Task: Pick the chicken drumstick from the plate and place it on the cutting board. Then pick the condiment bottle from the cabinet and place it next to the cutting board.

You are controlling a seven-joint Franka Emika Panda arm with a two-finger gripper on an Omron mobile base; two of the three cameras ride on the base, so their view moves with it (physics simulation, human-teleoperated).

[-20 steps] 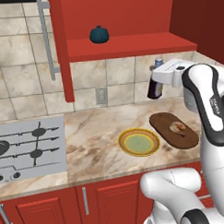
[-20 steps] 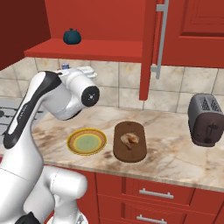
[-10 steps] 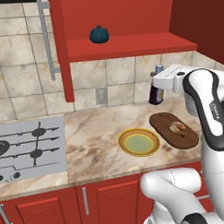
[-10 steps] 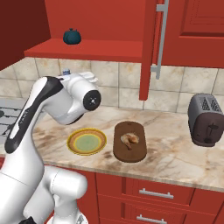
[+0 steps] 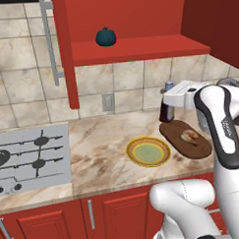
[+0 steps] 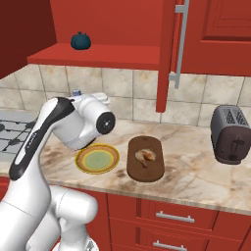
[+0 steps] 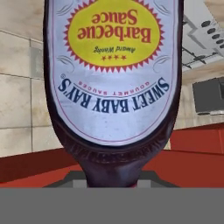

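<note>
Hand view: condiment bottle (image 7: 111, 83) is held upright in the gripper (image 5: 166, 100).

Hand view: condiment bottle (image 7: 113, 83) takes up most of the frame, seen upside down — neck toward the bottom edge, body widening upward. Dark brown-purple glass edges a pale label. Label has a yellow sunburst oval with red spikes, red text "Barbecue Sauce", 4 small stars, and blue arched lettering "SWEET BABY RAY'S", all inverted. Behind, left: beige wall tiles (image 7: 19, 87) with grey grout lines. Below them, a red surface runs across on both sides of the neck. Right: a dark boxy object (image 7: 209, 95) — too partial to identify. Jaws can be made out.
</note>
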